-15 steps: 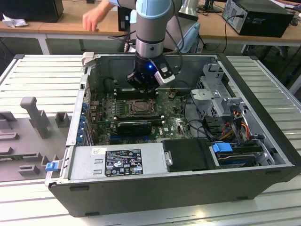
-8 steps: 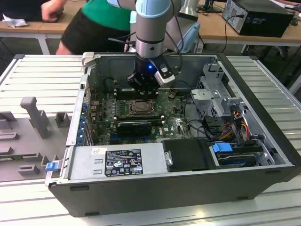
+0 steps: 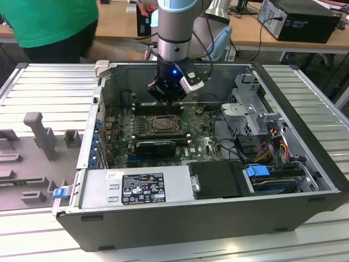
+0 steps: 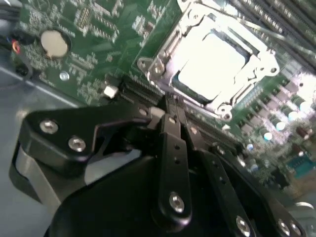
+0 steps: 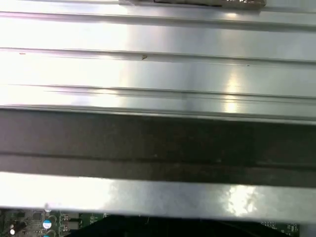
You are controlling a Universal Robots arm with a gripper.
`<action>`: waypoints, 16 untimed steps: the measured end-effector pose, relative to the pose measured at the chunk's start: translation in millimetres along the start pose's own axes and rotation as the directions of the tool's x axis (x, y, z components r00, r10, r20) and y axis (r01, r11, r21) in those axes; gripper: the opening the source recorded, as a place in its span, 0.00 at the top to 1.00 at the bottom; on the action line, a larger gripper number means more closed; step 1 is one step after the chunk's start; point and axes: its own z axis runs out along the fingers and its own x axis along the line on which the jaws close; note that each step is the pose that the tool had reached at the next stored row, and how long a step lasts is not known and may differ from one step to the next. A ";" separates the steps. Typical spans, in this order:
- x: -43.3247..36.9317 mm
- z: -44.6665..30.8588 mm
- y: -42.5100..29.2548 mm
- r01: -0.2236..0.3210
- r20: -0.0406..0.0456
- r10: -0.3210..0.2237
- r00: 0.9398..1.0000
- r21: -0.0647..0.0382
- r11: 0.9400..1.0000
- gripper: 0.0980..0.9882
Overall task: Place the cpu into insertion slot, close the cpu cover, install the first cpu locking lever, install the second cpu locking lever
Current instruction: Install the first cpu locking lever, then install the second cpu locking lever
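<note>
Ribbed aluminium table (image 3: 43,87) is carrying the opened computer case (image 3: 180,218) we are working inside.

We are hovering the gripper (image 4: 170,106), jaws pinched nearly together on nothing, beside the insertion slot (image 4: 185,27); the cpu (image 4: 210,61) is lying seated under the cpu cover (image 4: 163,57), so we judge pressing squarely matters.

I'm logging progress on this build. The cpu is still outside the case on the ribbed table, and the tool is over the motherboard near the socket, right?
Not quite. The cpu already sits in the insertion slot, with the cpu cover framing it, as the second wrist view shows. The rest holds: the tool is over the motherboard, close beside the socket.
</note>
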 end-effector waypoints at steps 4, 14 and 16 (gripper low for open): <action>0.1 -0.2 -1.9 0.000 0.000 0.000 1.000 0.000 1.000 0.99; 0.3 -0.4 -6.2 0.000 0.000 0.000 1.000 0.000 1.000 0.99; 0.4 -0.4 -7.6 0.000 0.000 0.000 1.000 0.000 1.000 0.99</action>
